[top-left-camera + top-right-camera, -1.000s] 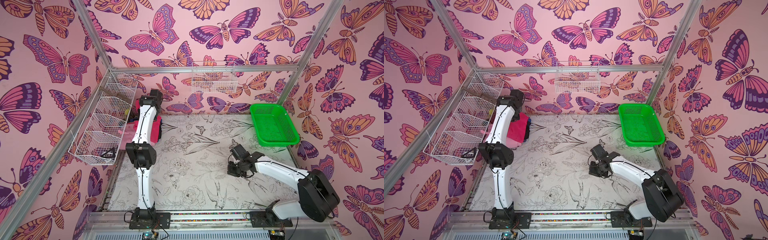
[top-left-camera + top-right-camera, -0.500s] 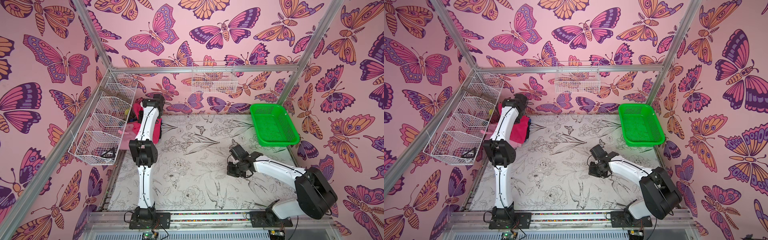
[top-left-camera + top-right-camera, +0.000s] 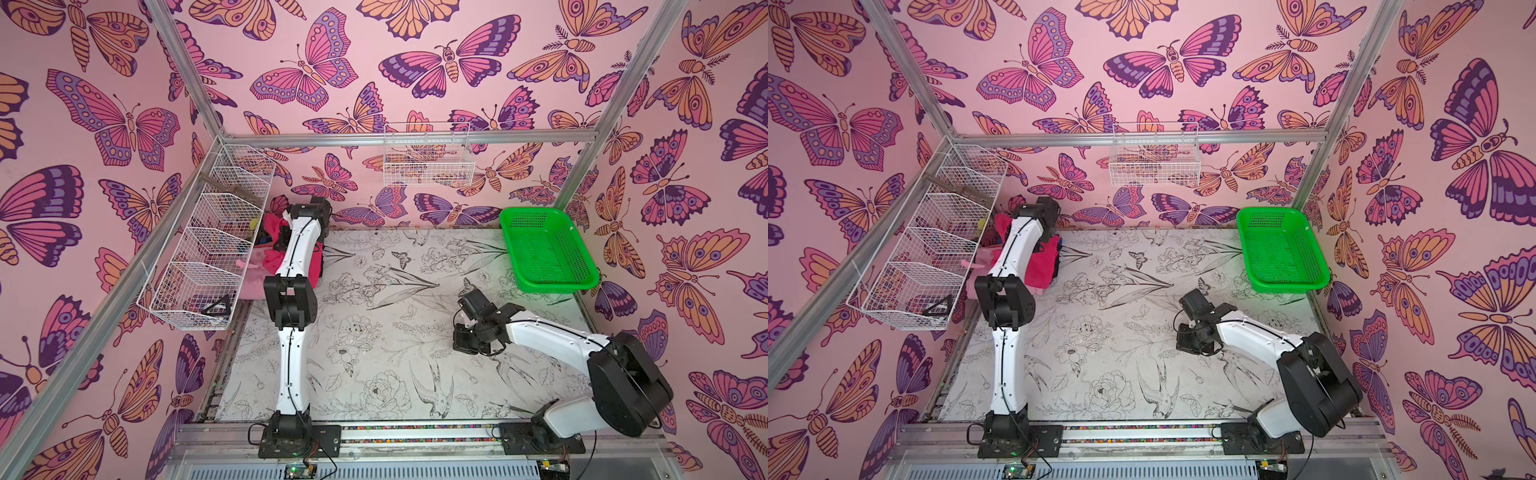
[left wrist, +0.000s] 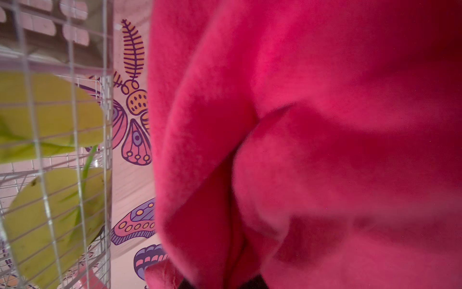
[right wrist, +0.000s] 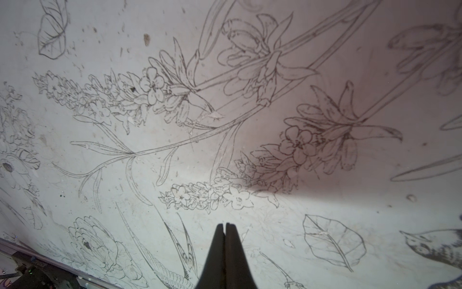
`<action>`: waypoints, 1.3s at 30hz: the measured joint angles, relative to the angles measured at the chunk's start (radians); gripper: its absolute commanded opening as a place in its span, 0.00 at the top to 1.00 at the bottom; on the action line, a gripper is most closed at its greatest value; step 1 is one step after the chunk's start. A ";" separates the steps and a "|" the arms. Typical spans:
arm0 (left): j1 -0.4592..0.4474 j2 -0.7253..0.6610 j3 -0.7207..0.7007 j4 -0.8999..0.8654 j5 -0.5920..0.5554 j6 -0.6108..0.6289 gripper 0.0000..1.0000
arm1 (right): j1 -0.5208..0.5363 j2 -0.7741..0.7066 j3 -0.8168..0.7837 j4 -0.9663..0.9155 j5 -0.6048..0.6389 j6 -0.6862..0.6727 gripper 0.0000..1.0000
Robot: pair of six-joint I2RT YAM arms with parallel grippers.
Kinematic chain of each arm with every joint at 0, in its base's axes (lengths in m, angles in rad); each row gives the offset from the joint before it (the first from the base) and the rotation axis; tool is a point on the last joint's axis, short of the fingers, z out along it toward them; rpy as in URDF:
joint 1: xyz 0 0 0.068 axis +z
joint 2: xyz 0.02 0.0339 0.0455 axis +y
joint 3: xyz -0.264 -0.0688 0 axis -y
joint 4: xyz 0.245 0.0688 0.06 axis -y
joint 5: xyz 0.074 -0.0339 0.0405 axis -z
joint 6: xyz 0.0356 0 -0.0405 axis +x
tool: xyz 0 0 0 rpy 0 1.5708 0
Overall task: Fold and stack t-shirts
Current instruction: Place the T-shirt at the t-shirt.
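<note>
Floral surface [image 3: 374, 374] being hovered over by right hand [image 5: 226, 226], pinched closed, empty; at ten o'clock crimson t-shirt [image 4: 300, 125] being gripped by nearly closed left hand [image 4: 220, 284].

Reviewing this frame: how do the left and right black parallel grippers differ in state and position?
The left gripper appears closed on the crimson cloth t-shirt, which fills its wrist view; the right gripper is shut on nothing. The left gripper reaches to the far corner by the white wire basket rack; the right gripper hangs low above the flower-printed tabletop. Shared: both jaws are closed.
</note>
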 measured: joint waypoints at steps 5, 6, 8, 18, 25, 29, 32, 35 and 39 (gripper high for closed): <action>0.026 0.010 -0.014 0.013 -0.013 0.017 1.00 | 0.000 0.011 0.000 0.021 -0.021 -0.010 1.00; 0.029 0.010 -0.019 0.018 -0.016 0.021 1.00 | 0.000 0.011 0.000 0.024 -0.025 -0.011 1.00; 0.034 0.011 -0.023 0.022 -0.017 0.025 1.00 | 0.000 0.011 0.000 0.030 -0.032 -0.016 1.00; 0.042 0.055 -0.029 0.043 -0.039 0.048 1.00 | 0.000 -0.001 -0.027 0.041 -0.040 -0.032 1.00; 0.058 0.090 -0.055 0.054 -0.059 0.056 1.00 | 0.000 -0.047 -0.045 0.039 -0.040 -0.032 1.00; 0.078 0.090 -0.080 0.067 -0.061 0.063 1.00 | -0.002 -0.065 -0.061 0.037 -0.040 -0.035 1.00; 0.094 0.090 -0.090 0.072 -0.061 0.067 1.00 | -0.003 -0.070 -0.072 0.033 -0.040 -0.043 1.00; 0.108 0.091 -0.090 0.076 -0.061 0.074 1.00 | -0.008 -0.071 -0.074 0.030 -0.040 -0.055 1.00; 0.124 0.091 -0.090 0.079 -0.060 0.080 1.00 | -0.013 -0.077 -0.074 0.024 -0.040 -0.057 1.00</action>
